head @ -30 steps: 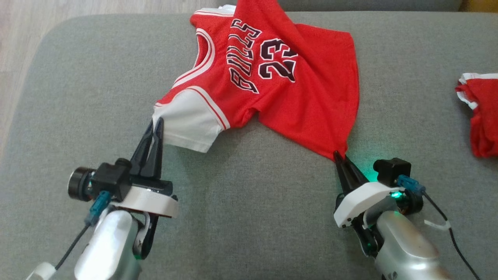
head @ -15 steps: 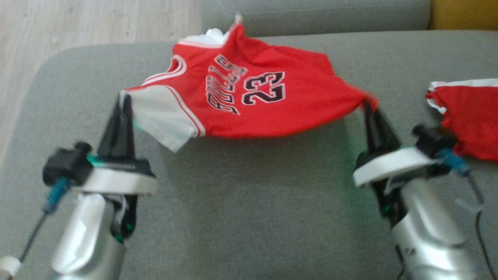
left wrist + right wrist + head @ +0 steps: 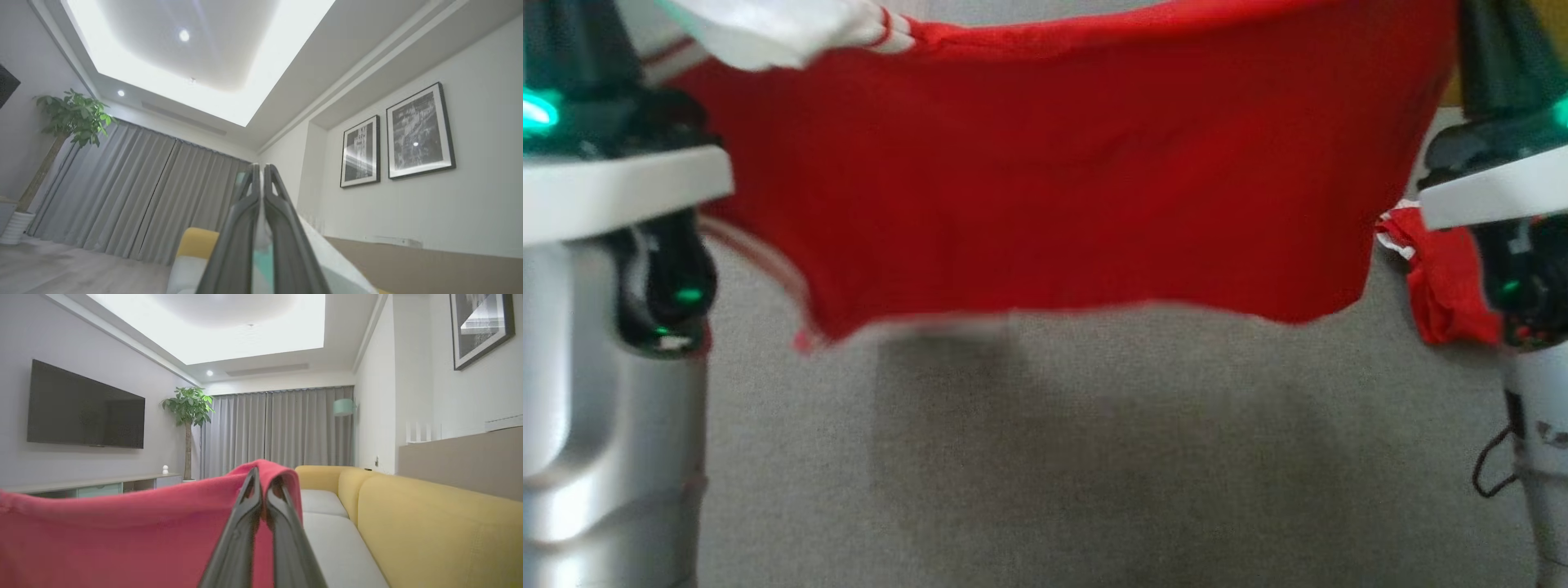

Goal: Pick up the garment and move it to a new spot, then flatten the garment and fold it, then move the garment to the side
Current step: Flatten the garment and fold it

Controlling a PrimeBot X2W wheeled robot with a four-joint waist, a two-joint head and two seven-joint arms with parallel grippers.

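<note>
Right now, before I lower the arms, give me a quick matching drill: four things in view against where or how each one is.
Things:
1. jersey
2. second red garment
3. right tool
4. grey cushion

States:
A. lying crumpled at the right
B. shut on a red corner
C. in shadow under the hanging cloth
D. held up, spread wide in the air

Pairs: 1-D, 2-A, 3-B, 4-C.
</note>
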